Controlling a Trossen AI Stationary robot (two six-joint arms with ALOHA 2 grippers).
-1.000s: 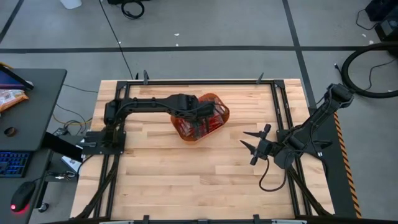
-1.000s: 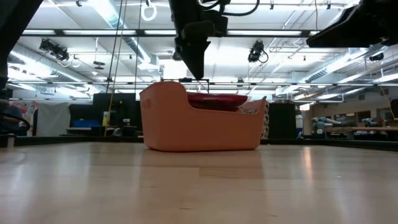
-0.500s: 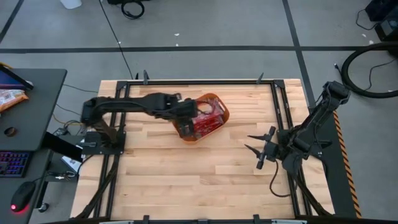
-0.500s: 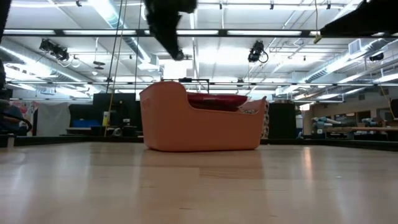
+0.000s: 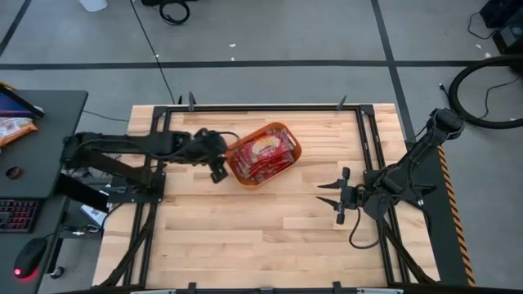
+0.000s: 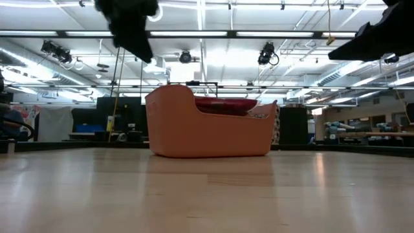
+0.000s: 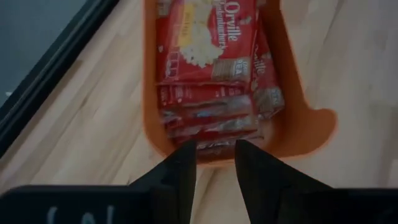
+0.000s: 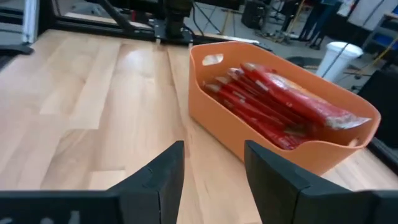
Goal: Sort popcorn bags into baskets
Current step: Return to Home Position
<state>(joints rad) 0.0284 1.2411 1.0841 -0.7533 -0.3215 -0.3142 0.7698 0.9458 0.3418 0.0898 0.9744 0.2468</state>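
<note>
The orange basket (image 5: 276, 126) stands on its base left of the table's middle, toward the far edge. Several red popcorn bags (image 5: 263, 153) lie stacked inside it, also seen in the left wrist view (image 7: 211, 56) and the right wrist view (image 8: 280, 99). In the low view their top edge (image 6: 226, 103) shows above the basket wall (image 6: 207, 133). My left gripper (image 5: 217, 169) hovers just left of the basket, open and holding nothing (image 7: 216, 152). My right gripper (image 5: 335, 194) waits open near the table's right side, facing the basket (image 8: 214, 155).
Black frame rails (image 5: 369, 155) run along the table's left, right and far edges. A side desk on the left carries an orange and white snack bag (image 5: 12, 126), a keyboard and a mouse. Bare wood lies between the basket and the near edge.
My left arm has drawn back from above the basket toward the table's left edge, and its gripper now hangs beside the basket's left end. The basket and the packets in it have stayed where they were.
</note>
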